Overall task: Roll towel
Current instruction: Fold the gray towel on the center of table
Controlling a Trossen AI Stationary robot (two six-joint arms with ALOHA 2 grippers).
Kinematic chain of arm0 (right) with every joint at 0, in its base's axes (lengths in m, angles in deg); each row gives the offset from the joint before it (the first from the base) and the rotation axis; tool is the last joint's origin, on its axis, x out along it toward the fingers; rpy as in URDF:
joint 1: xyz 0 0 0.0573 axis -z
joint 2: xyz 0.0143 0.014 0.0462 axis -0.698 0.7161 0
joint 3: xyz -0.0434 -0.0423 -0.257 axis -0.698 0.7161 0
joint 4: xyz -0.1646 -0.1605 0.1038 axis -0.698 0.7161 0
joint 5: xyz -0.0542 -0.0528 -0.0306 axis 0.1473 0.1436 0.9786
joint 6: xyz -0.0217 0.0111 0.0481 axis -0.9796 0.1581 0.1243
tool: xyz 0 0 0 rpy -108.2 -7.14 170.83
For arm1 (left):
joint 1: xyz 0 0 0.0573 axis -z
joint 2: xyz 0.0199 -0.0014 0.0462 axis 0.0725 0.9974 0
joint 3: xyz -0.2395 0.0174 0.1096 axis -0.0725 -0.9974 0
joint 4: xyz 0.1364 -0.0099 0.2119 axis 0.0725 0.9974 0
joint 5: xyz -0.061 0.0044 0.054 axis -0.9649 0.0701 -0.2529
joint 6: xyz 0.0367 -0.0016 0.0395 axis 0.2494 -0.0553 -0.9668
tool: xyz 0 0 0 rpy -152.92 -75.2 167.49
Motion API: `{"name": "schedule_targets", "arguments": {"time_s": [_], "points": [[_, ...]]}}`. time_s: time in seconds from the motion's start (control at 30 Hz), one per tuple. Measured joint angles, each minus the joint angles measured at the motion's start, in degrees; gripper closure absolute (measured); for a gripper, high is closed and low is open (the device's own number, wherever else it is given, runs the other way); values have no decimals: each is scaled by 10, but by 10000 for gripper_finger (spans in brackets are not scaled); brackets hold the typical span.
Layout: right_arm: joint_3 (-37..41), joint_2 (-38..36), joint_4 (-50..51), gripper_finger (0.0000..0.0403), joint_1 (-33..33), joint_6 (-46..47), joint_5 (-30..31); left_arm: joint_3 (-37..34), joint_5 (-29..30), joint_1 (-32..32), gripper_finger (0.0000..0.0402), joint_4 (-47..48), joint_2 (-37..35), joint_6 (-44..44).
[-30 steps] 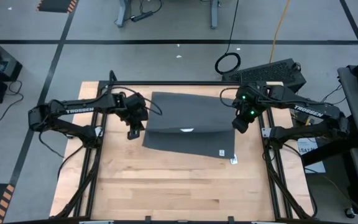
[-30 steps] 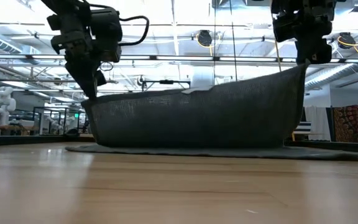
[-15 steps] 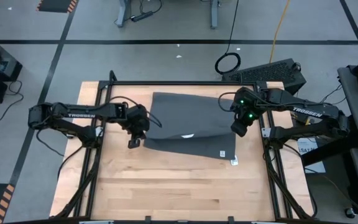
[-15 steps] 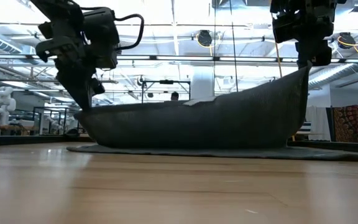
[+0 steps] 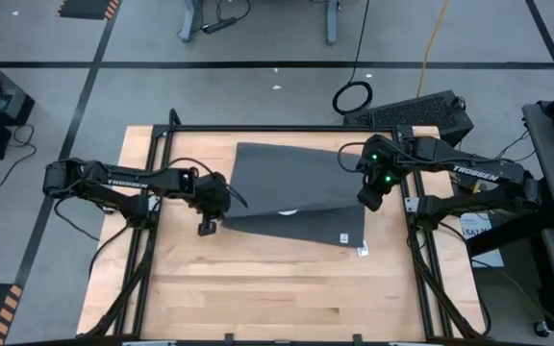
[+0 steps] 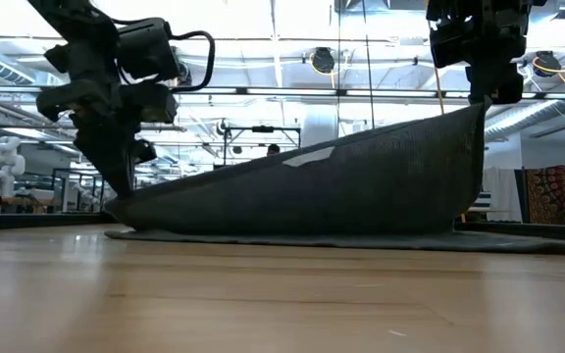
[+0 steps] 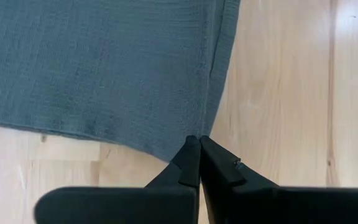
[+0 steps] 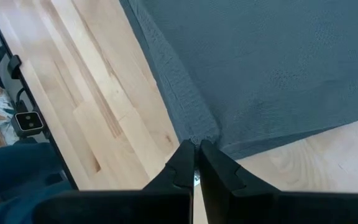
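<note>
- The towel (image 5: 296,187) lies on the bench (image 5: 258,288), in the upper middle of the high view, with its near edge lifted off the wood.
- The left tool (image 5: 207,227) is closed on the towel's left corner, low, near the bench.
- The right tool (image 5: 369,197) is closed on the right corner and holds it high.
- In the low view the lifted edge slopes from lower left up to upper right.
- A small white tag (image 5: 341,238) shows at the towel's lower right edge.

towel (image 7: 104,68) – matt dark grey cloth, fine woven texture (stitched hem along the edge). table (image 5: 277,288) – pale wood planks, smooth, slight sheen. Gripper fingers (image 8: 219,171) – matt black plastic.
</note>
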Motion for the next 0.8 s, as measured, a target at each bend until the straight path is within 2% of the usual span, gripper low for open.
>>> {"name": "schedule_targets", "arguments": {"time_s": [0.23, 0.53, 0.8], "points": [[0, 0, 1, 399, 0, 0, 0, -1, -3, 0, 352, -21, 0, 1], [0, 0, 1, 399, 0, 0, -1, -1, -28, 0, 279, -41, 0, 16], [0, 0, 1, 399, 0, 10, -1, -1, -40, 5, 268, -26, 0, 76]]}}
